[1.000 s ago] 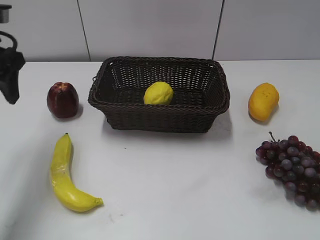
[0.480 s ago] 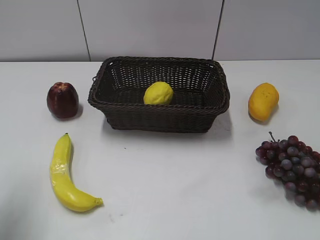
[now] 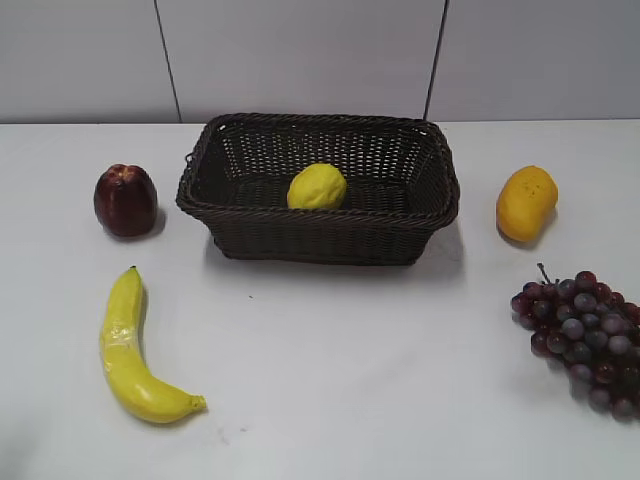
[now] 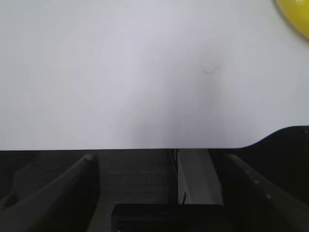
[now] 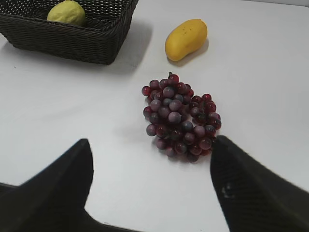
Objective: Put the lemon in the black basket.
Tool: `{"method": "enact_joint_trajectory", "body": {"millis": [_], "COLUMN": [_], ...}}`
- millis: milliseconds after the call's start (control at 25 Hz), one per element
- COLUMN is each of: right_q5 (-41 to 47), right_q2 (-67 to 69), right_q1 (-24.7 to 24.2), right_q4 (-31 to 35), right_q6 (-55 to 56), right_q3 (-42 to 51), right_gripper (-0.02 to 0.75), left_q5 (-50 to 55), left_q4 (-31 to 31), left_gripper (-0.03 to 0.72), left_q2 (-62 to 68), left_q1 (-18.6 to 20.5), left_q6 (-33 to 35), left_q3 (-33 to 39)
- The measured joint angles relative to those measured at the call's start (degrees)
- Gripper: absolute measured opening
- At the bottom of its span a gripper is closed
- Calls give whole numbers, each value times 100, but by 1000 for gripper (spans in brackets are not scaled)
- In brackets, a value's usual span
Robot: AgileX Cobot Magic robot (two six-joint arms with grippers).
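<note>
The lemon (image 3: 317, 187) lies inside the black basket (image 3: 318, 233) at the back middle of the table, near the basket's centre. Both also show in the right wrist view, the lemon (image 5: 67, 12) in the basket (image 5: 72, 41) at top left. No gripper shows in the exterior view. My left gripper (image 4: 159, 162) is open and empty, back over the table's near edge. My right gripper (image 5: 152, 145) is open and empty, high over the table in front of the grapes.
A dark red apple (image 3: 125, 200) sits left of the basket and a banana (image 3: 130, 350) lies front left. A mango (image 3: 526, 203) sits right of the basket, with purple grapes (image 3: 585, 335) front right. A yellow fruit edge (image 4: 295, 14) shows in the left wrist view.
The left arm, seen at the far left edge one second ago, has withdrawn out of the exterior view. The lemon and basket have not moved.
</note>
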Motion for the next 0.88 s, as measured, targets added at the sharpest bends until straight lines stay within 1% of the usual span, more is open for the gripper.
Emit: {"method": "enact_joint_trajectory", "body": {"millis": [200, 280, 880], "right_q5": [0, 0, 0], "right_q2": [0, 0, 0], "right_q1": [0, 0, 0], "right_q4": [0, 0, 0], "right_q6": [0, 0, 0], "right_q3": [0, 0, 0], "right_gripper": [571, 571, 571], "left_q5": [-258, -274, -230], "left_q4": [5, 5, 110], "left_gripper": [582, 582, 582], "left_q2": [-889, -1239, -3880], "left_q1": [0, 0, 0], "left_q6": [-21, -26, -37], "left_q3": [509, 605, 688]}}
